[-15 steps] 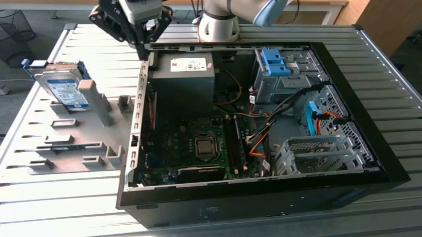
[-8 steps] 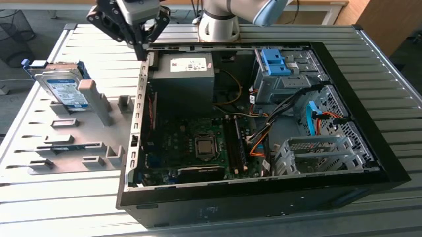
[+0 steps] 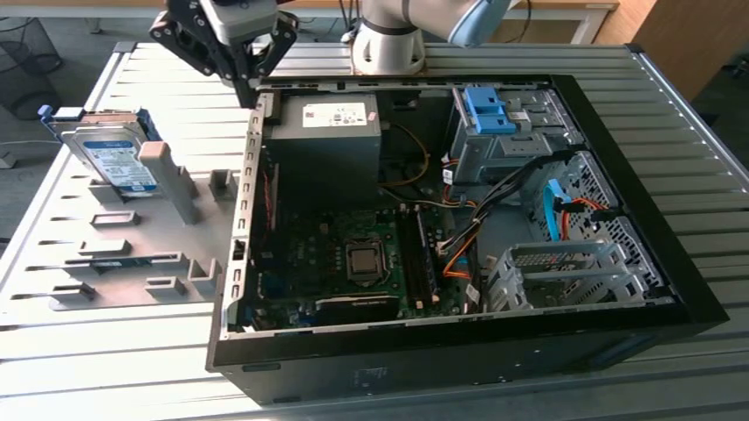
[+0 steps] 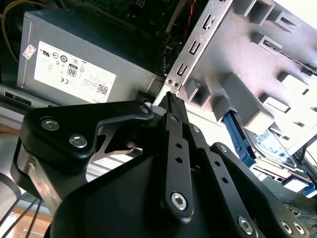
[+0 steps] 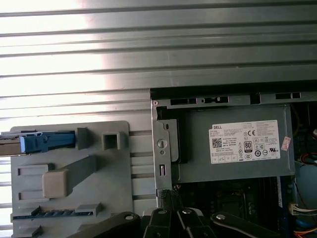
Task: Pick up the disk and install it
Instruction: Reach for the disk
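Observation:
The disk (image 3: 111, 160) stands on edge in a slot of the grey holder plate (image 3: 129, 263), at the exterior view's left, beside the open computer case. It is silver, with a white-and-blue label and blue side rails. My gripper (image 3: 248, 93) hangs above the case's back left corner, to the right of the disk and well apart from it. In the second wrist view my gripper (image 4: 170, 97) is shut, its tips together and holding nothing. The first wrist view shows the disk (image 5: 30, 143) edge-on on the plate, and the gripper (image 5: 167, 192) over the case's metal edge.
The open black case (image 3: 655, 289) lies flat on the slatted metal table (image 3: 105, 360). Inside it are a grey power supply (image 3: 330, 132), a motherboard (image 3: 351, 263), cables, a blue bracket (image 3: 486, 110) in the drive bay and a metal cage (image 3: 562, 272). Grey posts rise from the holder plate.

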Robot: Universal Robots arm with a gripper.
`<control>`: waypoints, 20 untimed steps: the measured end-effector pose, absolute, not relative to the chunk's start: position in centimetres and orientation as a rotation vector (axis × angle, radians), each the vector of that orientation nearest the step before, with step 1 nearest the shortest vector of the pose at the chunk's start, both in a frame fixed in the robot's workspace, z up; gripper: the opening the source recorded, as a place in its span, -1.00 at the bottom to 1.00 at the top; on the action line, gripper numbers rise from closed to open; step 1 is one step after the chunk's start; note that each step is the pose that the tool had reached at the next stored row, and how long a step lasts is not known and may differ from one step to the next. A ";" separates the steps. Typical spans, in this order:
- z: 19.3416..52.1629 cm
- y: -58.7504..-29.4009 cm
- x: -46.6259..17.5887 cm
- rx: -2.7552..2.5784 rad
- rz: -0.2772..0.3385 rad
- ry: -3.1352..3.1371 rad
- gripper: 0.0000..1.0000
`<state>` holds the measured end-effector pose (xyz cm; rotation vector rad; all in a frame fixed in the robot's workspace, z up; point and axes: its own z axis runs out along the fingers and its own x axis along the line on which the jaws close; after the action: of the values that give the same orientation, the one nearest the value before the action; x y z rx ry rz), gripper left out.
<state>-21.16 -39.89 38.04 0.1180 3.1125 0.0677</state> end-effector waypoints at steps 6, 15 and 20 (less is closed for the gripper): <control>38.0 -39.9 -21.5 0.118 0.068 3.112 -0.79; 37.8 -39.9 -23.0 0.118 0.068 3.112 -0.79; 37.8 -39.8 -23.2 0.118 0.068 3.113 -0.79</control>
<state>-23.17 -39.76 37.79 0.1180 3.1125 0.0676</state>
